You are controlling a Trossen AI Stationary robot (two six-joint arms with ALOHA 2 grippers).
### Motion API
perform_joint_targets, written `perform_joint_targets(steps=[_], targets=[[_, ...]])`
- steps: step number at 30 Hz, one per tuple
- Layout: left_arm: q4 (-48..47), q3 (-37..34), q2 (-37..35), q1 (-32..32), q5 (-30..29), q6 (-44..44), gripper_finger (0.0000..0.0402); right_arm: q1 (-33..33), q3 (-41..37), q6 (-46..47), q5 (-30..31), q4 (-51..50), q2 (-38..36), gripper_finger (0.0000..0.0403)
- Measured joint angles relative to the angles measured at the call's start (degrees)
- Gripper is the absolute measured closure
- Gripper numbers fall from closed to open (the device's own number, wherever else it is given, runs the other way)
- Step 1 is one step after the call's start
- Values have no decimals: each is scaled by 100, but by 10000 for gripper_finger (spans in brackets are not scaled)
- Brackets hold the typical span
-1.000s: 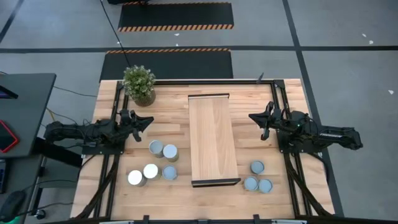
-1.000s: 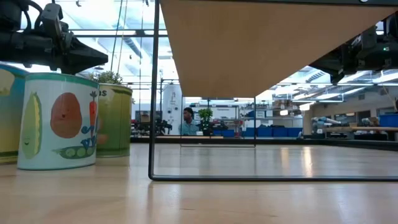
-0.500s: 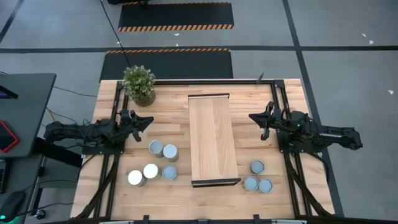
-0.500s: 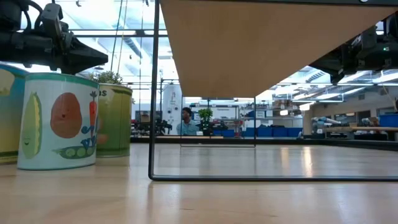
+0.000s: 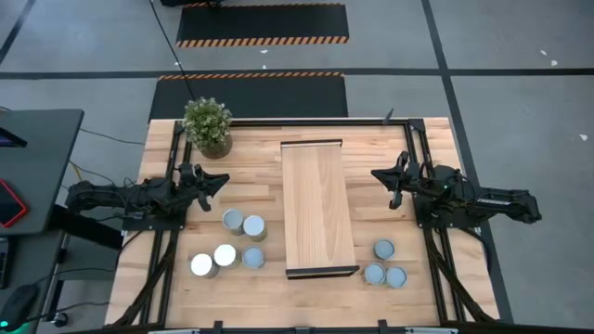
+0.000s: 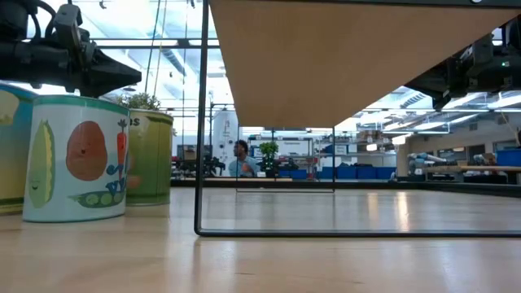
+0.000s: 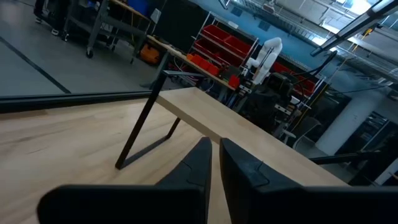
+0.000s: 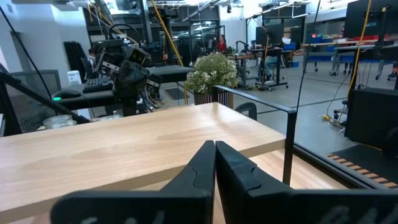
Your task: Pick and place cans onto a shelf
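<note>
Left end effector is hovering with fingers pressed together, just behind five cans on the worktop — it should spread before descending on the nearest. Shelf is standing empty mid-worktop. Right end effector, pressed together too, is waiting behind three cans.

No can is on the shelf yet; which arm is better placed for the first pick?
Probably the left. The left gripper hangs close to five cans; the right gripper sits farther from its three. The shelf lies between them.
</note>
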Motion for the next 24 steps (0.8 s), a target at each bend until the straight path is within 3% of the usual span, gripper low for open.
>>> perform_joint_targets(steps=[2, 8, 14, 20, 24], targets=[[214, 0, 1, 5, -72, -265, 363, 1, 2, 0, 0, -1, 0, 384], [385, 0, -3, 52, -1051, -215, 363, 1, 1, 0, 0, 0, -1, 384], [699, 0, -1, 52, -1060, -298, 363, 1, 0, 0, 1, -1, -1, 384], [1229, 2, -1, 52, -1071, -1529, 363, 1, 0, -36, 19, 49, 1, 384], [1465, 2, -1, 48, -1014, -2036, 363, -1, 0, -44, 520, 260, 1, 384]])
